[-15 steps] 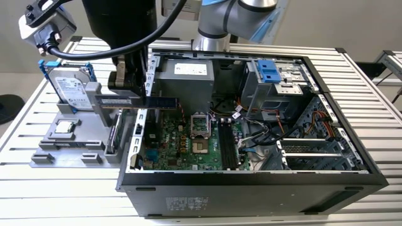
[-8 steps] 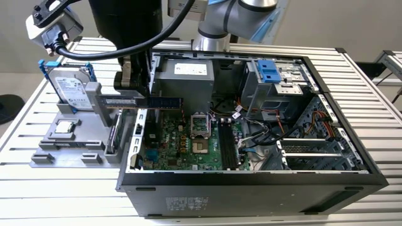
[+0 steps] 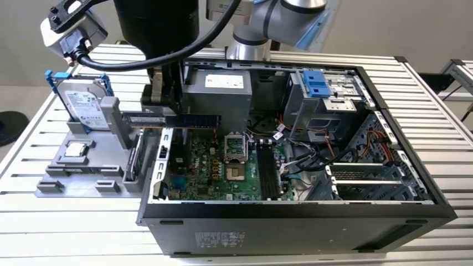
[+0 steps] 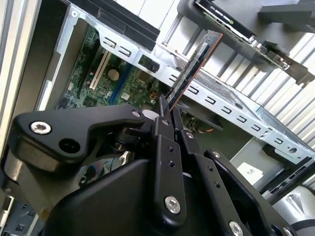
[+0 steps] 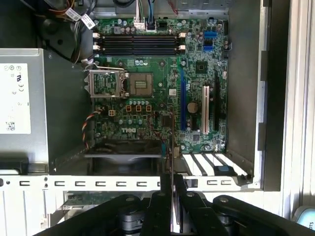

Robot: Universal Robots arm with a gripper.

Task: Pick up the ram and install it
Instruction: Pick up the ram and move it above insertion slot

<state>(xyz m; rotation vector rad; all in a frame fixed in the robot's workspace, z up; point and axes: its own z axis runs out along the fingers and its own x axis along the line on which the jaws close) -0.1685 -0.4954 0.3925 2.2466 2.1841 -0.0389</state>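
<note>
The ram (image 3: 196, 118) is a long, thin, dark stick held level in the air, above the case's rear edge on the exterior view's left. My gripper (image 3: 158, 112) is shut on it near the middle. In the second wrist view the fingers (image 4: 164, 129) pinch the ram (image 4: 189, 73) edge-on, and it reaches out over the case's perforated rear panel (image 4: 231, 115). In the first wrist view the gripper (image 5: 172, 194) holds the thin edge of the ram (image 5: 171, 157) over the motherboard (image 5: 147, 105). The black memory slots (image 5: 140, 45) lie bare at the board's far side, beyond the CPU socket (image 5: 135, 83).
The open computer case (image 3: 296, 213) lies on a slatted table. A grey fixture (image 3: 77, 183) at the exterior view's left holds a hard drive (image 3: 81, 105), a square CPU chip (image 3: 77, 148) and an upright expansion card (image 3: 135, 158). The power supply (image 3: 218, 88) and loose cables (image 3: 310, 158) stand inside the case.
</note>
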